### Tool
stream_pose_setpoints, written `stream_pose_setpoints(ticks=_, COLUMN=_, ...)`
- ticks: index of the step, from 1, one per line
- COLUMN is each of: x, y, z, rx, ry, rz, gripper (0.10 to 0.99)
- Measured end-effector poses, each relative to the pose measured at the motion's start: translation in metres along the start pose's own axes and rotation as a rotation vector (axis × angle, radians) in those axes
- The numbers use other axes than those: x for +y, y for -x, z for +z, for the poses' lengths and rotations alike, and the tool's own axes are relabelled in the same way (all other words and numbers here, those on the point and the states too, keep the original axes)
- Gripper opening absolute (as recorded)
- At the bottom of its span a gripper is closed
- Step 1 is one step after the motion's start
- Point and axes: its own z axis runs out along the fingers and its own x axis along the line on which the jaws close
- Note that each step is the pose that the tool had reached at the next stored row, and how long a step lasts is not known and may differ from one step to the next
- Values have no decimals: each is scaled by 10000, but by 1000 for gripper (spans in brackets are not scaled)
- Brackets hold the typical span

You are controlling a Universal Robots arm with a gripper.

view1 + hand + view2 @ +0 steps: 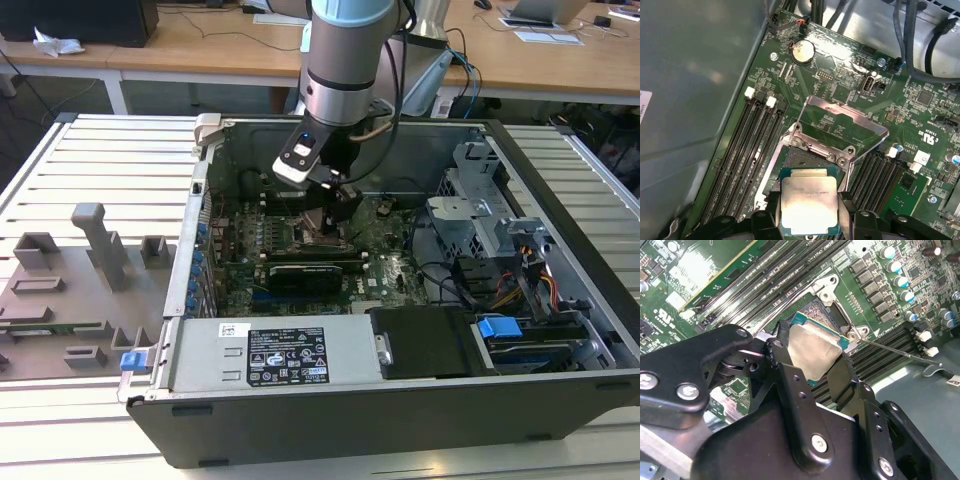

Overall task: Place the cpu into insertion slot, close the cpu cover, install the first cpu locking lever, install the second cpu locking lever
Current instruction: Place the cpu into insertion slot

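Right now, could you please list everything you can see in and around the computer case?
computer case: one, black and grey, lying open on the slatted table
motherboard: one, green, on the case floor
power supply: one, silver, at the case's near edge in the exterior view
insertion slot: one, dark frame with brownish contacts, on the motherboard, uncovered
cpu cover: one, silver, hinged up beside the slot
memory slots: two banks, black, flanking the slot
coin cell: one, silver, on the motherboard
cpu: one, silver-grey top, gripped at the slot
arm: one, silver and pale blue, reaching into the case
end effector: one, black, shut on the cpu
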Motion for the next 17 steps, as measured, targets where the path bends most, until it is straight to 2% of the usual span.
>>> stream_pose_setpoints(ticks=17, x=3, y=1, z=2, rx=37, ry=16, rz=1483, gripper=545)
